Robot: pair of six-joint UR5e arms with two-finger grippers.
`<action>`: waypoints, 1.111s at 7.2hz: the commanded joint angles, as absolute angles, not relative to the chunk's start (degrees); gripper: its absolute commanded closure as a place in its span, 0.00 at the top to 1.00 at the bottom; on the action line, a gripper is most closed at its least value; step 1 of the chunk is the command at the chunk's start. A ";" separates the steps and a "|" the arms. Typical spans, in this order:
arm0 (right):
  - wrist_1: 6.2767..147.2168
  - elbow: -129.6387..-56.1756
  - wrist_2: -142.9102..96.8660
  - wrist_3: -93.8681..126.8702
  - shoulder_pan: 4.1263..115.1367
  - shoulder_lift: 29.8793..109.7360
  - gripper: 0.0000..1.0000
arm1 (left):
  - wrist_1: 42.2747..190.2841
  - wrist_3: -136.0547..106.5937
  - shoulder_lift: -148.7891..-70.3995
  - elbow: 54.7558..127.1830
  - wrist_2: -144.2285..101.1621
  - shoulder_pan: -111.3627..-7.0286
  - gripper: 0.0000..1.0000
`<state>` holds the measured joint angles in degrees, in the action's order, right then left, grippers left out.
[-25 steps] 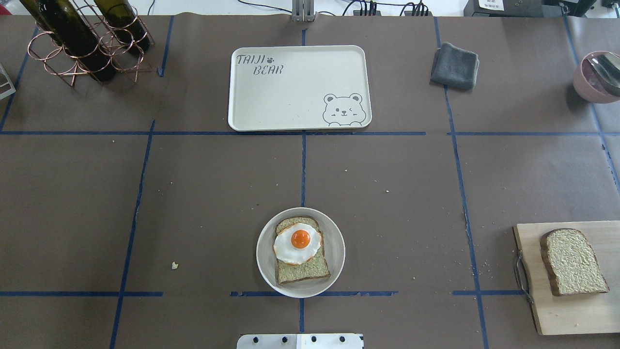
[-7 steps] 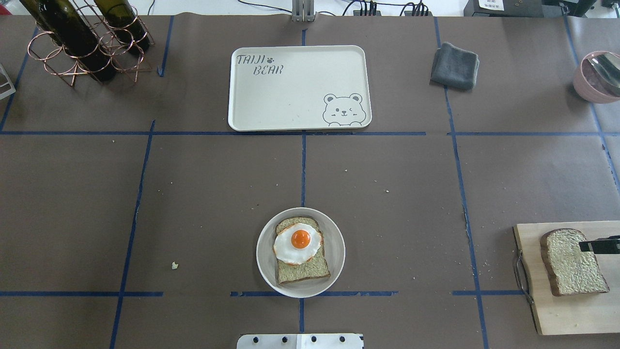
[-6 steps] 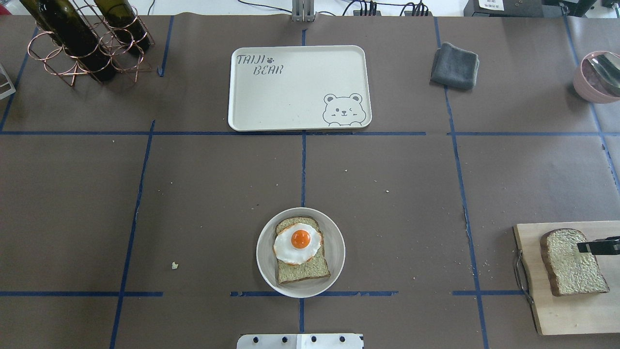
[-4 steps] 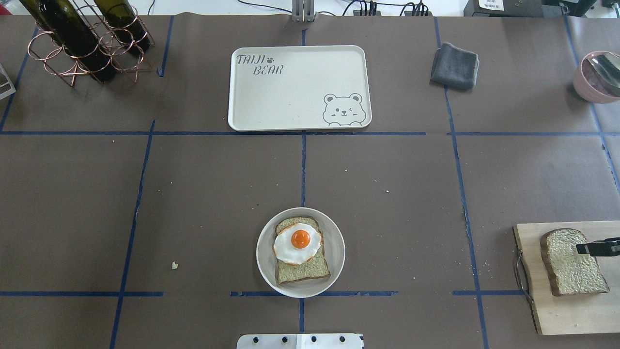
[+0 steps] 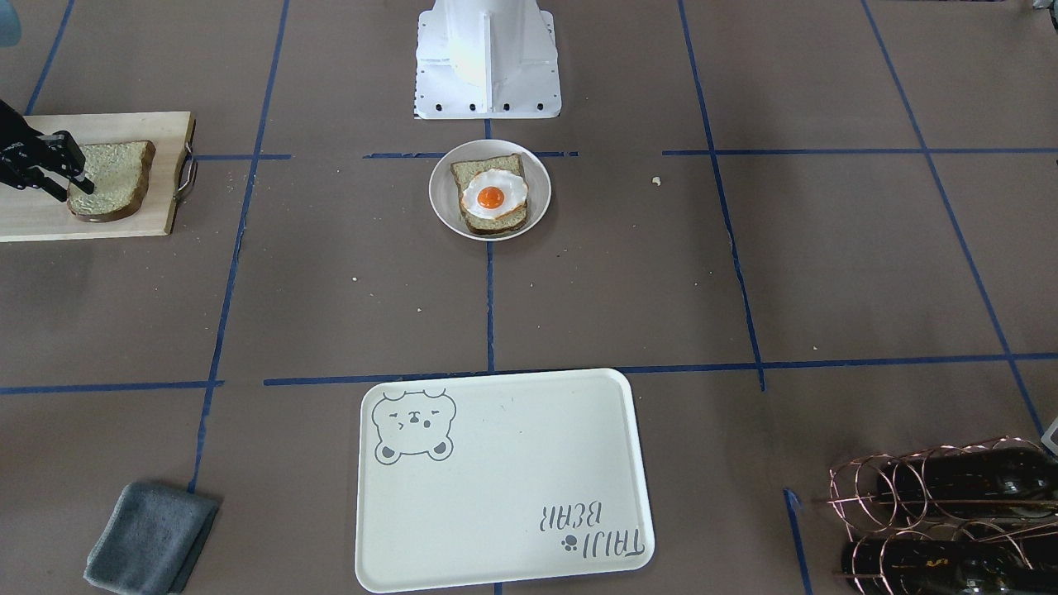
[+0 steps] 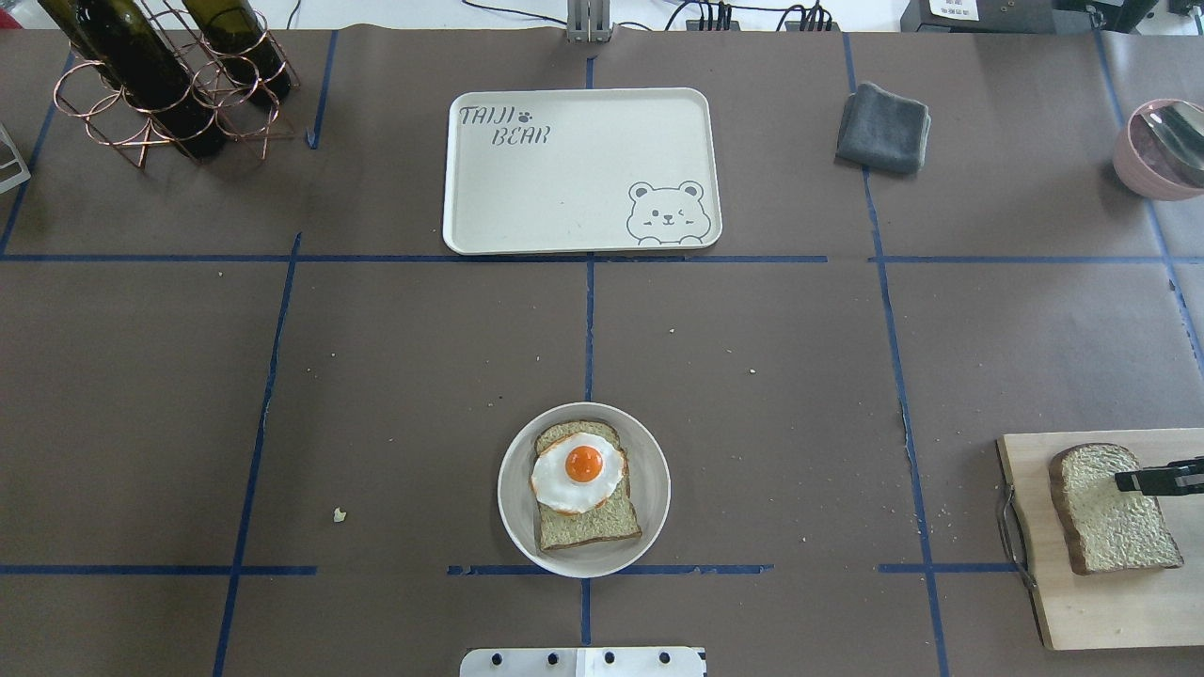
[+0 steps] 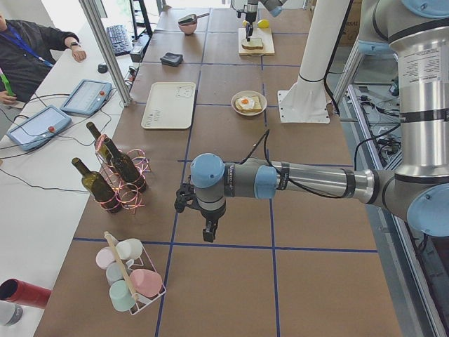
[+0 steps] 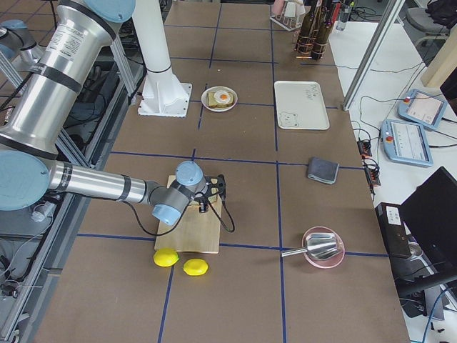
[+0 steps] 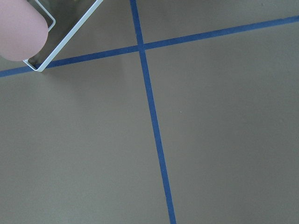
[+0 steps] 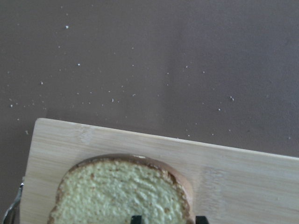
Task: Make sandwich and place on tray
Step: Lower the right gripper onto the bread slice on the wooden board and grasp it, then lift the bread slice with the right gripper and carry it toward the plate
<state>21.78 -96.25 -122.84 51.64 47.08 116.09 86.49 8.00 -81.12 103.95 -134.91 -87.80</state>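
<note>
One bread slice (image 6: 1101, 522) lies on the wooden cutting board (image 6: 1082, 611) at the right; it also shows in the front view (image 5: 116, 178) and the right wrist view (image 10: 121, 193). My right gripper (image 6: 1124, 481) is open just above this slice, and its fingertips (image 10: 136, 218) stand apart over the crust end. The other slice (image 6: 597, 527), with the fried egg (image 6: 578, 470) on it, lies in the white bowl (image 6: 513, 512). The tray (image 6: 583, 169) is bare. My left gripper (image 7: 208, 235) hangs over bare table far to the left; it is open.
A grey cloth (image 6: 882, 127) lies right of the tray. A copper rack with wine bottles (image 6: 160, 80) stands at the back left. A pink bowl with a metal scoop (image 6: 1162, 150) is at the back right. Two lemons (image 8: 166, 257) lie beside the cutting board.
My right gripper has come in from the right edge over the bread slice on the cutting board and crept a little further left. Nothing else has moved.
</note>
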 commanded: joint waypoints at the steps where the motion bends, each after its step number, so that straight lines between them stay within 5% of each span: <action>1: 21.62 -96.24 -122.87 51.68 47.11 116.02 0.00 | 86.48 8.00 -81.04 104.06 -134.91 -87.80 1.00; 8: 18.72 -98.70 -136.55 51.33 54.56 112.60 0.00 | 86.48 8.00 -81.04 104.06 -134.91 -87.80 1.00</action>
